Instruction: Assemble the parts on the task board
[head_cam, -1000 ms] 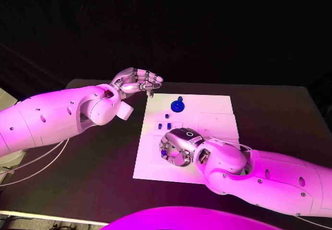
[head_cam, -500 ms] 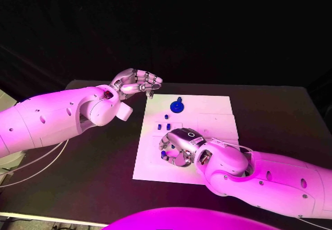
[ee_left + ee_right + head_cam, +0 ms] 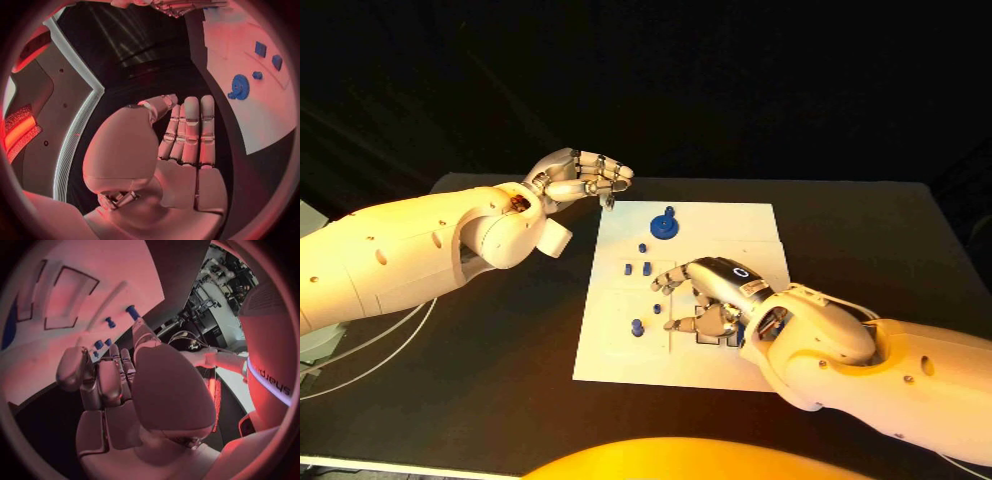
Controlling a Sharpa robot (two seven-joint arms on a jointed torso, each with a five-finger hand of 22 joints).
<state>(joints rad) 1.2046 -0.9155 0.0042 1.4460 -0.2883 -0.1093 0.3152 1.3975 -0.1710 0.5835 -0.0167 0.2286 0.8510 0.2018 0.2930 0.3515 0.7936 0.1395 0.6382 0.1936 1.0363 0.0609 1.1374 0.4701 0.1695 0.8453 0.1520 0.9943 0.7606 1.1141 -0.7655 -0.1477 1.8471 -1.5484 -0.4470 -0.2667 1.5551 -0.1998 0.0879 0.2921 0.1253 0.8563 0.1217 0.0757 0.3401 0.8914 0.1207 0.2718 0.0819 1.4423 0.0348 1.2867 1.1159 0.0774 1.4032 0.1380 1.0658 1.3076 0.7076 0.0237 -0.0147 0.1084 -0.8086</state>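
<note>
- The task board is lying in the middle of the black table, its long side running from twelve to six o'clock in the head view.
- A round blue part with a short stem is sitting near the board's twelve o'clock end; small blue parts are lying in a loose cluster toward the nine o'clock side, and one more small part is lying lower, at about seven o'clock of the board's centre.
- Dark recesses are showing on the board at about five o'clock, partly hidden under the right hand.
- The right hand is hovering over or resting on the board's middle, fingers pointing left toward the small blue parts; the right wrist view is showing its fingers curled side by side, and nothing is pinched in them.
- Judging from this, the right hand has either just let go of a small part or is about to fetch one, and I cannot tell which; assembly is looking early, with most parts lying loose.
- The next move is likely calling for a fine pinch on one small part and careful alignment over its slot.
- The left hand is hanging off the board at its eleven o'clock corner, fingers curled in, holding nothing.
</note>
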